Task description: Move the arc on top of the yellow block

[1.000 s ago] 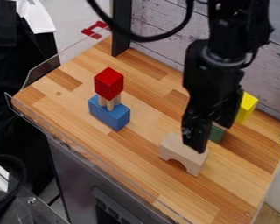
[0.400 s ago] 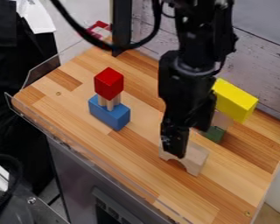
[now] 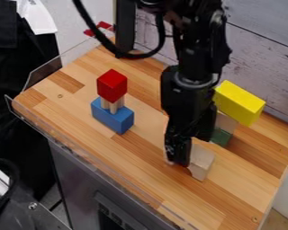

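The arc [image 3: 201, 162] stands on the table [image 3: 134, 157] at the gripper [image 3: 179, 161], whose opening I cannot tell. Best grip its 2 flat sides squarely, then lift well above the yellow block [image 3: 240, 103] before lowering gently.

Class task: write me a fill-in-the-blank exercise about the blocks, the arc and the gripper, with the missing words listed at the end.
1. The red cube sits above a ____ block.
2. The lowest block under the yellow block is ____.
3. The gripper at the wooden arc is coloured ____.
4. The arc is not yet on ____ of the yellow block.

Missing words: blue; green; black; top.
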{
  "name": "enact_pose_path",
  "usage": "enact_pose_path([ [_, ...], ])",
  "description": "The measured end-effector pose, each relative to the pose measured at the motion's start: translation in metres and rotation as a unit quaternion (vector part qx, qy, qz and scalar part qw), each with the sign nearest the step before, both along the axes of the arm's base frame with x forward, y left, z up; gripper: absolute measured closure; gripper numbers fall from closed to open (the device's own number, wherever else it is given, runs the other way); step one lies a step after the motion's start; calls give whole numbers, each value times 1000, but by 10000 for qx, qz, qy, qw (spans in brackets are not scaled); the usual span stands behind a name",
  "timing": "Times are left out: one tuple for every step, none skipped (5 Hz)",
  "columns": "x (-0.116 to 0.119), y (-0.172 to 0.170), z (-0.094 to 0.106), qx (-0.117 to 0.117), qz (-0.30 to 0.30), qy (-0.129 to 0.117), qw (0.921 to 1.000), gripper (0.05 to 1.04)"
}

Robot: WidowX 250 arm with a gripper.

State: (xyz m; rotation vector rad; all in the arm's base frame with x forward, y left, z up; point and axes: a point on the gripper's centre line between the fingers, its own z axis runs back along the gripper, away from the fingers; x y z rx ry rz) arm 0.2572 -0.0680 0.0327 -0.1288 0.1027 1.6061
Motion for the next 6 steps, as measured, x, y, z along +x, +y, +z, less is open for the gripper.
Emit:
enact_pose_path([
  [8, 2, -3, -49, -32, 13, 10000, 84],
  [8, 1, -6, -140, -16, 78, 9999, 124],
  [6, 1, -7, -140, -28, 114, 9998, 404],
  [6, 2, -3, -104, -86, 224, 9997, 569],
  [7, 3, 7, -51, -192, 183, 9996, 569],
  [17, 7, 46, 157, -536, -56, 9984, 569],
])
